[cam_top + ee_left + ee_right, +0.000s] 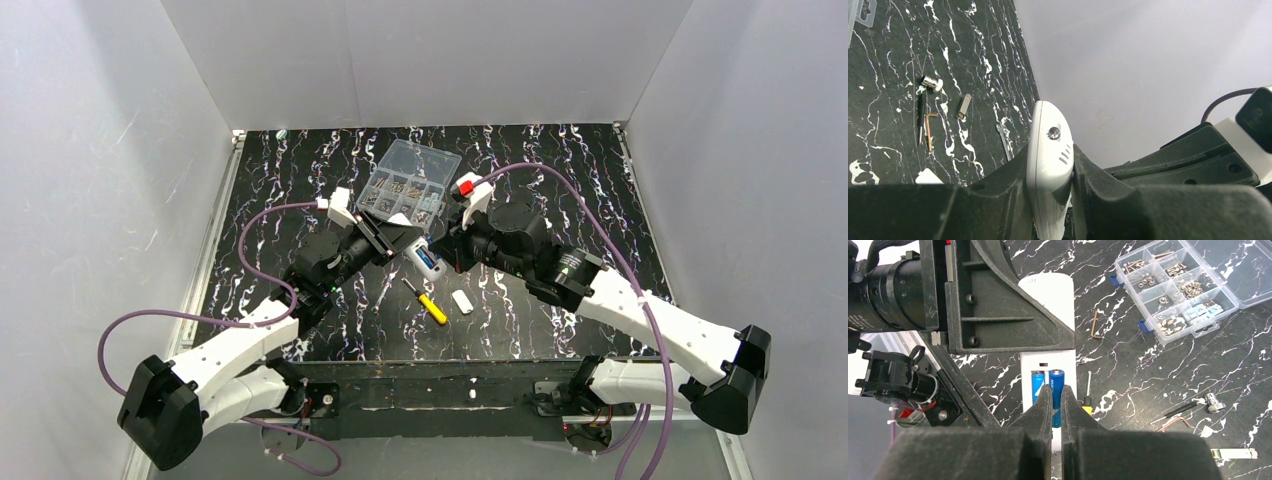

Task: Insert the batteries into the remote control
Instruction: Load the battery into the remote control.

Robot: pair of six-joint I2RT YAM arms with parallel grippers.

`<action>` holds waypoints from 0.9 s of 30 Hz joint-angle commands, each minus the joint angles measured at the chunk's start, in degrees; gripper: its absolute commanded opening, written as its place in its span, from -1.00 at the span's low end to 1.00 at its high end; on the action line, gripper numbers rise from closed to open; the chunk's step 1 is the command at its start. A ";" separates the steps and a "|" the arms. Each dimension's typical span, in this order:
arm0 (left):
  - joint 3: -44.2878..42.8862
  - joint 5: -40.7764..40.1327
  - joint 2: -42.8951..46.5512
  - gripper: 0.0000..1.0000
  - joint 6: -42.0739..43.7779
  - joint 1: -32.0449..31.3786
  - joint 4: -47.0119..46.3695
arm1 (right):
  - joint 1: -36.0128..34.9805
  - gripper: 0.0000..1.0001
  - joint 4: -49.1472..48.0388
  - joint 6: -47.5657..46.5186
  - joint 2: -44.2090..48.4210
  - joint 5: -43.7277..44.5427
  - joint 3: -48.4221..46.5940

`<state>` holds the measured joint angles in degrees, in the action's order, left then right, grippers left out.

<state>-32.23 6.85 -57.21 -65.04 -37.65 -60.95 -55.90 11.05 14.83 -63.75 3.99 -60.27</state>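
Counted: one clear plastic compartment box (1243,270) upper right, one slim white plastic remote control (1048,290) at frame centre, clamped by the left gripper (1050,165), two blue cylindrical batteries (1038,384) side by side in its bay, right gripper (1056,401) pinched closed, tips over the right-hand cell.

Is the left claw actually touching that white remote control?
Touching. The left wrist view shows the remote control wedged between the left claw, with its black fingers pressed against the sides.
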 commanded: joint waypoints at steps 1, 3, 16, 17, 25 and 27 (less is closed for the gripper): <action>-1.11 0.29 0.66 -1.00 -0.42 -0.29 -6.46 | -0.83 -0.97 -2.60 0.94 -0.36 0.72 -2.50; -1.14 0.34 0.53 -1.00 -0.36 -0.25 -6.78 | -0.95 -0.97 -3.03 1.18 -0.61 0.73 -2.34; -1.44 1.26 -0.26 -1.00 -1.57 -0.30 -8.22 | -1.40 -0.97 -6.96 0.30 -1.51 2.44 0.37; -1.51 1.34 -0.27 -1.00 -1.73 -0.25 -8.36 | -1.40 -0.97 -7.19 -0.01 -1.41 2.51 0.68; -1.39 0.60 -0.37 -1.00 -2.61 -0.31 -8.90 | -1.49 -0.97 -6.63 -1.86 -1.20 2.02 1.99; -1.35 0.33 -0.46 -1.00 -2.78 -0.30 -9.11 | -1.58 -0.97 -5.78 -2.61 -1.21 1.89 2.08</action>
<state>-32.23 7.09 -58.61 -66.78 -37.69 -63.16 -57.10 6.22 14.28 -65.63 5.67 -58.54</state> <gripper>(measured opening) 0.254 0.057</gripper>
